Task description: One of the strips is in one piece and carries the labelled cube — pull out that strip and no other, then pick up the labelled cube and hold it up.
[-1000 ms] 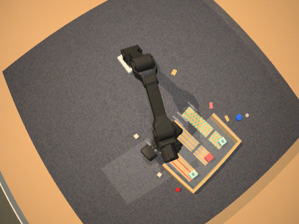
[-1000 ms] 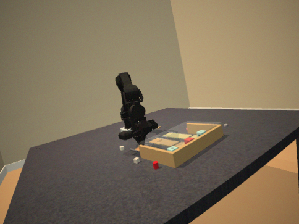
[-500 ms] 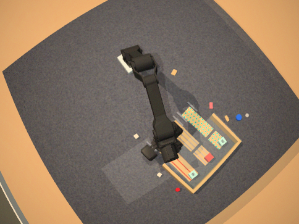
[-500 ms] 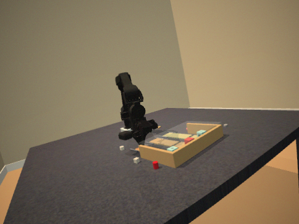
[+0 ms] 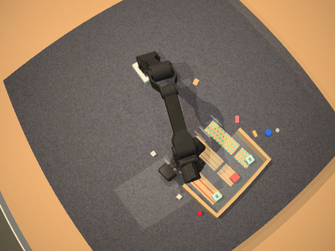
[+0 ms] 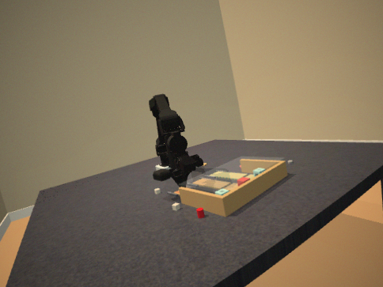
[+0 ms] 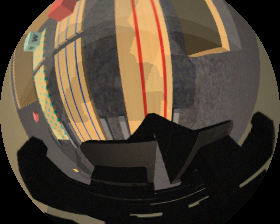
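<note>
Top: two pale-green cubes marked "W"; one point(image 5: 216, 196) borne on red-lined strip point(image 5: 205, 188), other point(image 5: 250, 159) on dotted strip's separate piece point(image 5: 242, 157). Exterior: writing unreadable. Wrist: "W" legible; tool point(image 7: 150, 116) shut, nothing held.

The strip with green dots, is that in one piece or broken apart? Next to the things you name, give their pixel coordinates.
In two pieces: the green-dotted strip point(image 5: 221, 137) shows a gap before its short end piece point(image 5: 241, 156), which carries a labelled cube point(image 5: 250, 160).
</note>
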